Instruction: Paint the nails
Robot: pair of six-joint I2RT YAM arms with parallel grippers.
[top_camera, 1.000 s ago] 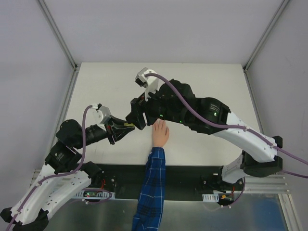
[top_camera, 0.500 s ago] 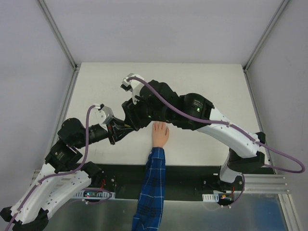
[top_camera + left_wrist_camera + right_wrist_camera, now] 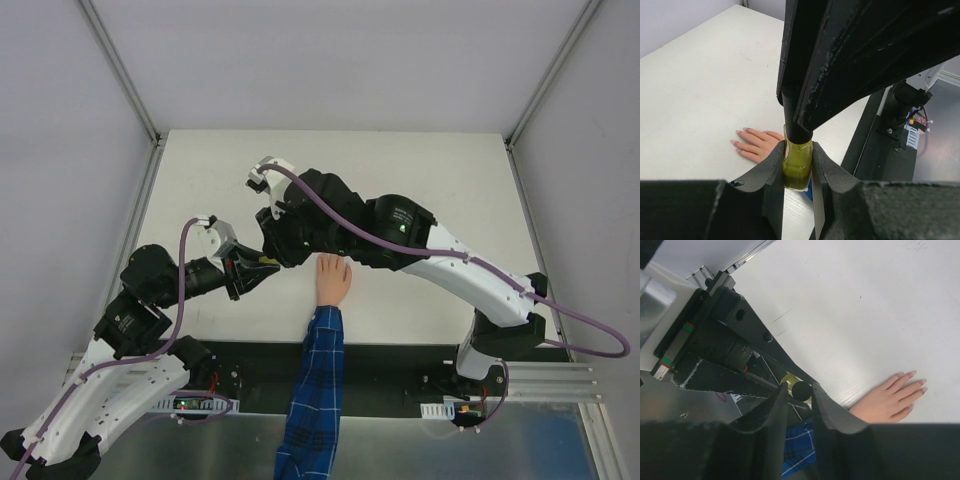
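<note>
Clamps the polish bottle (image 3: 797, 170) between the fingers of the left hand (image 3: 798, 146), both pads pressed flat against the yellowish glass, bottle upright over the bench (image 3: 420, 180). Sets the right hand (image 3: 799, 388) over it from above, one finger on either side of the black cap (image 3: 794, 131) topping the bottle. Leaves barely any gap there in the right wrist view; cannot tell whether those fingers already squeeze the cap or only flank it.

From overhead, stretches the right arm (image 3: 440, 250) across the middle of the bench to meet the left hand just left of the mannequin hand (image 3: 333, 280), covering the bottle almost entirely in that view.

Shows the mannequin hand lying flat and palm down on the white bench, close to the near edge and roughly midway between the two arm bases, fingers slightly spread and pointing toward the far side. Runs a blue plaid sleeve (image 3: 315, 380) from its wrist back over the black strip (image 3: 390, 365) along the bench front. Carries the nails (image 3: 923, 382) as tiny pale pink tips at the ends of those fingers, facing upward, low on the bench surface. Sets them near the held bottle yet apart from it: beyond and to the left of the bottle in the left wrist view, off to the right of the cap in the right wrist view. Touches them with neither hand.
</note>
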